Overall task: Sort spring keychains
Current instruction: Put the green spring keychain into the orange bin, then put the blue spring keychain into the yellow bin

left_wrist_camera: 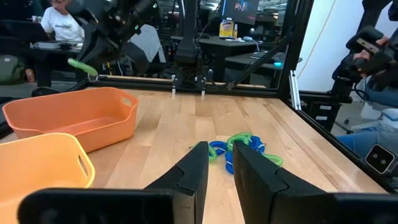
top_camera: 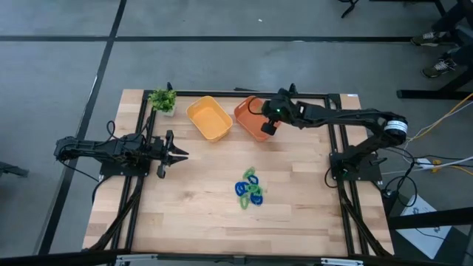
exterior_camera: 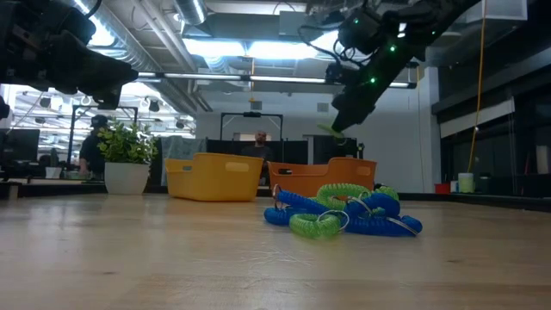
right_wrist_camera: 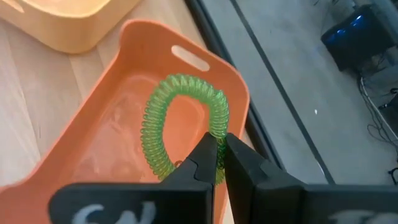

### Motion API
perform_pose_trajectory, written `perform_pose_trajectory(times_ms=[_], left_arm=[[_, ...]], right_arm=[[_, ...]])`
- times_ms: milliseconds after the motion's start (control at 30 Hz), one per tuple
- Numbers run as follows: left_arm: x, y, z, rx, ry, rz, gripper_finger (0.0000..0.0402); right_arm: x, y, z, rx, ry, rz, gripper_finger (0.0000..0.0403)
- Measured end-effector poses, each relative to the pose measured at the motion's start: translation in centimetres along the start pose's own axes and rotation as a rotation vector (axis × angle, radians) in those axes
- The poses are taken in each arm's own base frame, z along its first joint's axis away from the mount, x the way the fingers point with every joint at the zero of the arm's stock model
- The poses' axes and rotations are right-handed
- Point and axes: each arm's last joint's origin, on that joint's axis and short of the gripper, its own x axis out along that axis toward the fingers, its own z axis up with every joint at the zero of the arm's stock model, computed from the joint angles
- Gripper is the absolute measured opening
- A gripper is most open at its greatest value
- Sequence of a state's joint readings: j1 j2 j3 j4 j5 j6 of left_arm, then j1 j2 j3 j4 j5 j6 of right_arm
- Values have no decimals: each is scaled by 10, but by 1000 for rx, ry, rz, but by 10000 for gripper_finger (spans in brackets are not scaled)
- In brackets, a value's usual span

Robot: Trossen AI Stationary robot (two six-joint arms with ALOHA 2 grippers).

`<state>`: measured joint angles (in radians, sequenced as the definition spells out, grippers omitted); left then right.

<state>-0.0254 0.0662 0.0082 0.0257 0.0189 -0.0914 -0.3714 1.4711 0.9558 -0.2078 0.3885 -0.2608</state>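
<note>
Several blue and green spring keychains lie tangled in one pile [top_camera: 250, 188] [exterior_camera: 344, 211] [left_wrist_camera: 242, 146] on the wooden table, near its middle. My right gripper [top_camera: 270, 129] [exterior_camera: 337, 127] [right_wrist_camera: 221, 140] hangs over the orange tray [top_camera: 247, 114] [right_wrist_camera: 118, 124], shut on one green keychain [right_wrist_camera: 186, 84] [left_wrist_camera: 81, 65]. Beside that tray, on its left, stands the yellow tray [top_camera: 209, 118] [exterior_camera: 211, 176]. My left gripper [top_camera: 183, 154] [left_wrist_camera: 221, 149] waits at the table's left, pointing at the pile with a narrow gap between its fingers. My right gripper pinches the green keychain's coil [right_wrist_camera: 219, 127] at one side of the loop, between its two fingertips. The fingers slant down from above. The loop sticks out beyond the fingertips, lifted clear, above the orange tray's inside.
A small potted plant [top_camera: 162, 100] [exterior_camera: 126, 155] stands at the table's far left corner. Dark frame rails run along the table's left and right sides [top_camera: 340, 155]. Bare wood lies between the pile and the trays. People sit in the room beyond the table [left_wrist_camera: 59, 22].
</note>
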Motion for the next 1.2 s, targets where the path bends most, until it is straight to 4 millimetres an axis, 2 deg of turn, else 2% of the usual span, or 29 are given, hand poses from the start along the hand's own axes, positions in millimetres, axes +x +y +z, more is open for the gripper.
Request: perform_pose_trajectory(times_ms=[267, 733, 1200], left_arm=[[0, 0, 0, 0, 0, 0, 68], [0, 0, 0, 0, 0, 0, 69], [0, 0, 0, 0, 0, 0, 70]], right_arm=[[9, 5, -4, 18, 36, 9, 26], [9, 5, -4, 33, 36, 9, 73], [9, 6, -4, 33, 28, 44, 75]])
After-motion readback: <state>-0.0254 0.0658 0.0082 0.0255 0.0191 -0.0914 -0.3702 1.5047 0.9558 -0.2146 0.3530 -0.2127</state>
